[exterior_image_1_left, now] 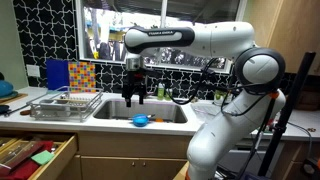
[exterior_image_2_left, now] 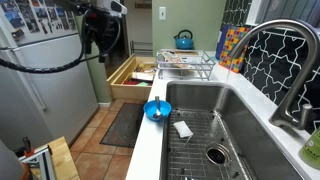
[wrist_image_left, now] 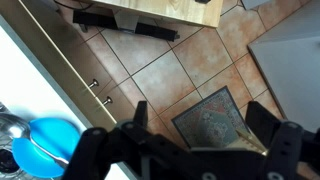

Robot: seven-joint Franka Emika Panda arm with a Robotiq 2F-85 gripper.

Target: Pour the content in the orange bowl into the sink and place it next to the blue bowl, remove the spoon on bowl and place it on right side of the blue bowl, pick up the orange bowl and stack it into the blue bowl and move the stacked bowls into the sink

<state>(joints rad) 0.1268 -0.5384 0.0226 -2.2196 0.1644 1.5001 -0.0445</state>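
Observation:
The blue bowl (exterior_image_1_left: 140, 120) sits on the counter's front edge by the sink (exterior_image_1_left: 120, 107). It also shows in an exterior view (exterior_image_2_left: 156, 110) and at the lower left of the wrist view (wrist_image_left: 45, 145), with a spoon (wrist_image_left: 48, 150) lying in it. A small orange patch (exterior_image_1_left: 154, 119) shows beside the blue bowl; I cannot tell whether it is the orange bowl. My gripper (exterior_image_1_left: 133, 97) hangs open and empty above the floor, also seen in an exterior view (exterior_image_2_left: 97, 42). In the wrist view the open fingers (wrist_image_left: 200, 112) frame the floor rug.
A wire dish rack (exterior_image_2_left: 186, 63) and a blue kettle (exterior_image_2_left: 183, 40) stand beyond the sink (exterior_image_2_left: 215, 105). A faucet (exterior_image_2_left: 285, 60) rises at the side. A drawer (exterior_image_2_left: 133, 76) stands open below the counter. A white sponge (exterior_image_2_left: 182, 129) lies in the basin.

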